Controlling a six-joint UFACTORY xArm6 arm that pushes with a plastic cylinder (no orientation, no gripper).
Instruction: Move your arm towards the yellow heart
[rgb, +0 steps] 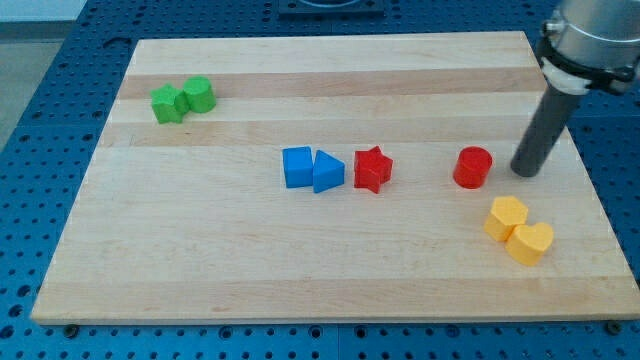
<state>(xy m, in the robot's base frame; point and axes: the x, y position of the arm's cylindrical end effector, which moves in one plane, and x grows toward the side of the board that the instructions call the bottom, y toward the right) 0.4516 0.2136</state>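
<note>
The yellow heart (530, 242) lies near the view's lower right, touching a yellow hexagonal block (506, 217) on its upper left. My tip (524, 172) rests on the board above them, just right of the red cylinder (472, 167). The tip is apart from the heart, roughly a block and a half's length above it.
A red star (372, 169), a blue triangle (326, 172) and a blue cube (297, 166) sit in a row at the board's middle. Two green blocks (182, 99) sit at the upper left. The wooden board (200, 250) ends close to the right of my tip.
</note>
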